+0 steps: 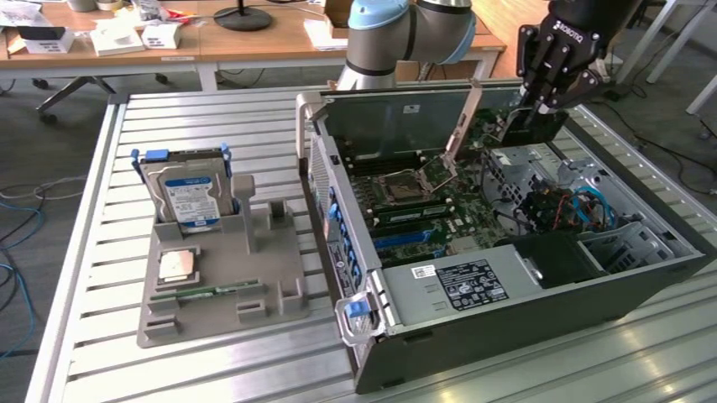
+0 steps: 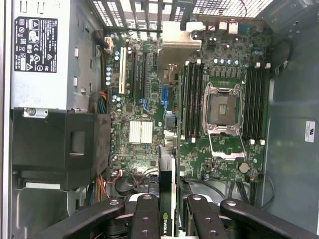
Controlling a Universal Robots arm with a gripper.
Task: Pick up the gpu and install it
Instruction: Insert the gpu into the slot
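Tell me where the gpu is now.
The gpu is clamped in the hand, at the exterior view's upper right, above the motherboard inside the open computer case.

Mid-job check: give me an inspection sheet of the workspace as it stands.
Surface: slatted metal table; open computer case lying on it.
Job's things: gpu held edge-on above the motherboard, not yet in a slot.
Clutter: grey tray with hard drive, processor chip and RAM stick.
Pincer: pincer shut on the gpu, above the open case.
Cables: blue cables inside the case.
Surroundings: desks with boxes beyond the table.
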